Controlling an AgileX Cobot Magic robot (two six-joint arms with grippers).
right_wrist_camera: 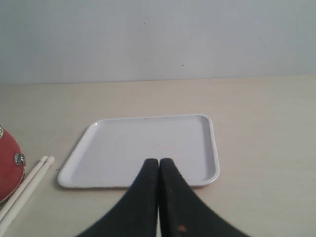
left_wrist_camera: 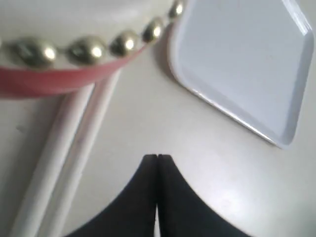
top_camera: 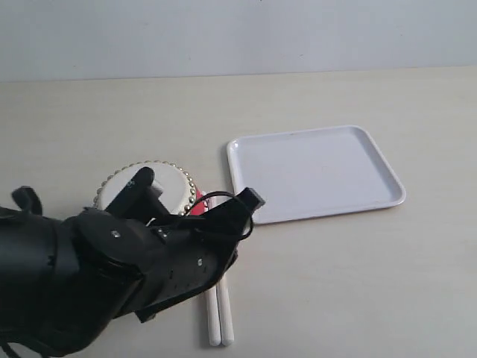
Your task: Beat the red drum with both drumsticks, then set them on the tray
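The red drum (top_camera: 162, 179) stands left of centre, its off-white skin ringed by gold studs and partly covered by my left arm (top_camera: 112, 276). The two drumsticks (top_camera: 221, 313) lie side by side on the table just right of the drum, their middles hidden under the arm. The white tray (top_camera: 313, 171) lies empty to the right. In the left wrist view my left gripper (left_wrist_camera: 157, 157) is shut on nothing, low over the table between the drumsticks (left_wrist_camera: 74, 148) and the tray (left_wrist_camera: 237, 59), with the drum (left_wrist_camera: 59, 81) just beyond. My right gripper (right_wrist_camera: 158, 160) is shut and empty, facing the tray (right_wrist_camera: 148, 148); the drum (right_wrist_camera: 7, 165) and drumsticks (right_wrist_camera: 27, 185) show off to one side.
The pale wooden table (top_camera: 358, 283) runs back to a plain grey wall (top_camera: 238, 30). My right arm does not appear in the exterior view.
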